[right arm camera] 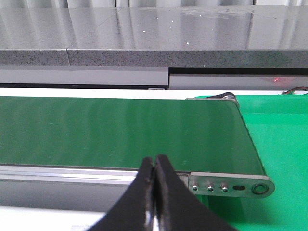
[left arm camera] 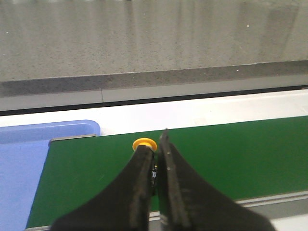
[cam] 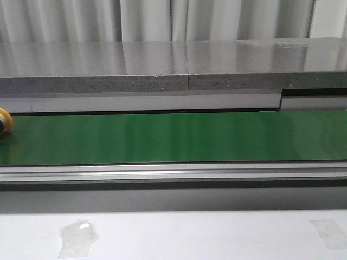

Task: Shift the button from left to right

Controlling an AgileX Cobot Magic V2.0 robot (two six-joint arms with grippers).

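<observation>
The button shows at the far left edge of the front view, its yellow cap on the green conveyor belt, partly cut off by the frame. In the left wrist view its yellow cap peeks out just beyond my left finger, and bits of its black body show through the thin slit between the fingers. My left gripper is shut, with the button behind its tips on the belt. My right gripper is shut and empty over the belt's near rail. Neither gripper shows in the front view.
A blue tray lies past the belt's left end. The belt's right end, with a metal roller bracket, meets a bright green surface. A grey stone ledge runs behind the belt. A white table lies in front.
</observation>
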